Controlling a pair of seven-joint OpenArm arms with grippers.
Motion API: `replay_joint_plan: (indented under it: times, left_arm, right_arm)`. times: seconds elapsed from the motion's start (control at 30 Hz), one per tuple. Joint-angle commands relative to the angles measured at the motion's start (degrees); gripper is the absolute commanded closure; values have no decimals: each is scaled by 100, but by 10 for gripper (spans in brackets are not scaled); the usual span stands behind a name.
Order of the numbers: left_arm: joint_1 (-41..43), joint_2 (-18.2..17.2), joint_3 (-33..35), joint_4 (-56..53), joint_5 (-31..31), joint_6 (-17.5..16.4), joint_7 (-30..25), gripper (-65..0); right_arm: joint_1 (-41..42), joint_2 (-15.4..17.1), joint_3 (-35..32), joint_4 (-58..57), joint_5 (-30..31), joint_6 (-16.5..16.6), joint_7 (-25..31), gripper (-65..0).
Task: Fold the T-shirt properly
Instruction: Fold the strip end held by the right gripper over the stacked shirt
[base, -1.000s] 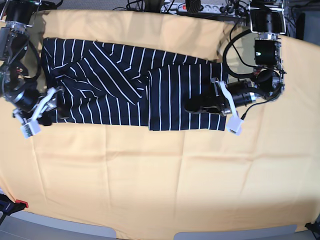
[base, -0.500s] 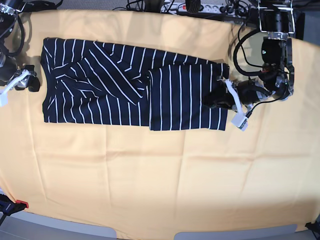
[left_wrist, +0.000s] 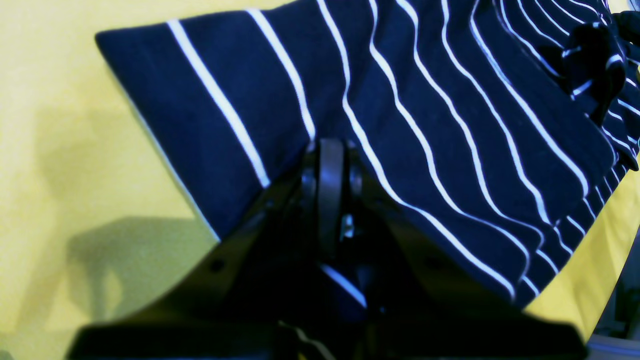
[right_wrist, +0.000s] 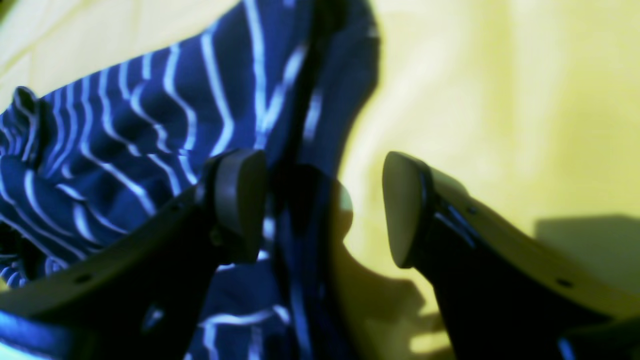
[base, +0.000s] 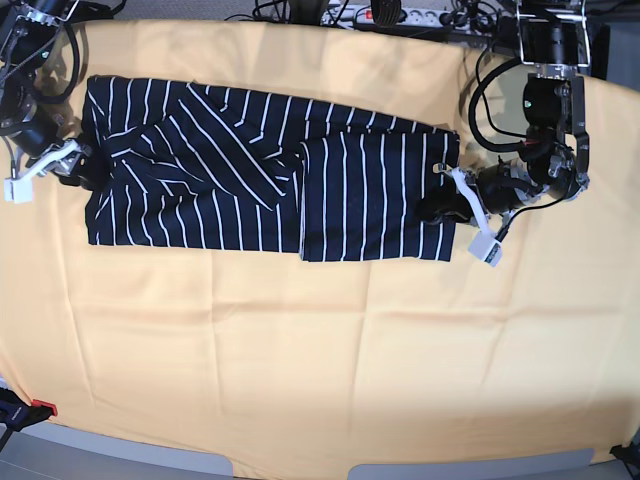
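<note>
You have the T-shirt (base: 265, 170) lying flat on the yellow cloth (base: 320, 340) toward the table's far edge, partly folded. Your left gripper (left_wrist: 327, 150) has its jaws pressed together, holding nothing, over the shirt at the end nearer the table's right side. Your right gripper (right_wrist: 322, 200) stands at the shirt's opposite end, jaws spread, one finger (right_wrist: 240, 200) over the fabric, holding nothing.

one T-shirt (base: 260, 170), one yellow cloth (base: 320, 340), two hands
</note>
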Motion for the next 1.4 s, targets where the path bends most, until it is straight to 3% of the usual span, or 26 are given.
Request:
replay_joint_plan:
  times: [0.0, 0.27, 0.33, 0.47, 0.63, 0.73, 0.9, 1.03, 1.1, 1.17, 1.37]
  left_arm:
    - [-92, -76, -26, 74, 39, 26, 9, 0]
    - [-92, -79, -26, 74, -81, 24, 118, 0]
    - [-92, -79, -26, 76, -168, 22, 157, 0]
    - [-96, -81, -28, 76, -404, 17, 175, 0]
    - [-118, -85, -28, 90, -861, -291, 177, 0]
    - [-127, -153, -55, 109, -1414, -503, 177, 0]
    - [-127, -396, -229, 118, -2343, -868, 212, 0]
    - [-109, -461, -476, 118, -2319, -885, 286, 0]
    - [-111, -498, -490, 118, -2122, -890, 284, 0]
    - [-103, -507, -487, 118, -1910, -887, 286, 0]
    - [22, -505, -487, 114, -1823, -887, 286, 0]
  right_arm:
    - [-22, -24, -76, 24, -66, 85, -249, -392]
    - [-17, -179, -774, 28, 522, 195, -780, -384]
    - [-9, -177, -824, 46, 474, 192, -780, -302]
    - [13, -44, -728, 81, 483, 205, -778, -4]
    - [160, 160, -387, 87, 474, 222, -782, 0]
    - [400, 321, -149, 92, 125, 222, -787, 0]
    - [621, 879, -101, 144, -85, 222, -785, 0]
    - [649, 1119, -101, 605, -57, -138, -1001, 0]
    - [649, 1075, -101, 1060, 101, -330, -1128, 0]
    - [638, 918, -101, 1611, 284, -323, -1290, 0]
    - [254, 87, -107, 3045, 704, -120, -1327, 0]
